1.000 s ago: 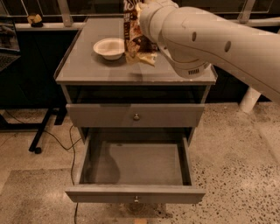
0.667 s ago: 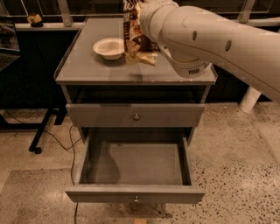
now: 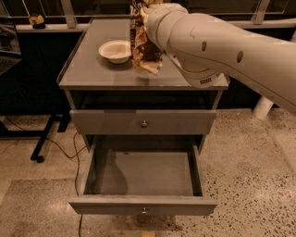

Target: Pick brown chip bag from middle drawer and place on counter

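The brown chip bag (image 3: 144,48) stands upright on the counter (image 3: 90,69), its lower end resting on the top just right of a white bowl. My gripper (image 3: 138,6) is at the bag's upper end at the top edge of the view, mostly hidden behind my large white arm (image 3: 217,46). The arm reaches in from the right over the counter's back right part. The middle drawer (image 3: 143,205) is pulled fully out below, and its grey inside (image 3: 143,172) shows nothing in it.
A white bowl (image 3: 115,50) sits on the counter left of the bag. The upper drawer front (image 3: 143,122) is closed. A black table leg and cables (image 3: 46,143) are on the floor at the left. A white post (image 3: 262,107) stands at the right.
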Robot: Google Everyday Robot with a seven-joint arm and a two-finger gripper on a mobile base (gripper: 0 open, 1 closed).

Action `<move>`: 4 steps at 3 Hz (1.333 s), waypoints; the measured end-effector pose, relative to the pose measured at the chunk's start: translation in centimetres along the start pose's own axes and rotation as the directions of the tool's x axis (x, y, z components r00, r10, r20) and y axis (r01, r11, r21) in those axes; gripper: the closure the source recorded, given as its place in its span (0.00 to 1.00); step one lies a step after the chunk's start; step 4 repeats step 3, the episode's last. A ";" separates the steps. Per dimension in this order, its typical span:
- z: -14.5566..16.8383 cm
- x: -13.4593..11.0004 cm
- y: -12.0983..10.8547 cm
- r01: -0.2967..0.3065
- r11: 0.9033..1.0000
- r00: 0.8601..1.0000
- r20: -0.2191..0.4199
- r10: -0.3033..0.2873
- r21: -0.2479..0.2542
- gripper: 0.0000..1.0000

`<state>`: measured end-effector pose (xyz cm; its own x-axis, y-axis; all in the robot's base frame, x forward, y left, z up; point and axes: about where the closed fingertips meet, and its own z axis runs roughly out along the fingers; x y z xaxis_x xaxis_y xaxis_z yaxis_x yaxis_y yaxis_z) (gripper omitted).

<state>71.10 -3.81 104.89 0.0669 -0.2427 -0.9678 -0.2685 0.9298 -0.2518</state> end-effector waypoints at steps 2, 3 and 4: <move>-0.7 2.7 0.3 -0.002 1.000 0.999 -0.035 0.002 -0.003 0.00; -0.7 2.7 0.3 -0.002 1.000 0.999 -0.035 0.002 -0.003 0.00; -0.7 2.7 0.3 -0.002 1.000 0.999 -0.035 0.002 -0.003 0.00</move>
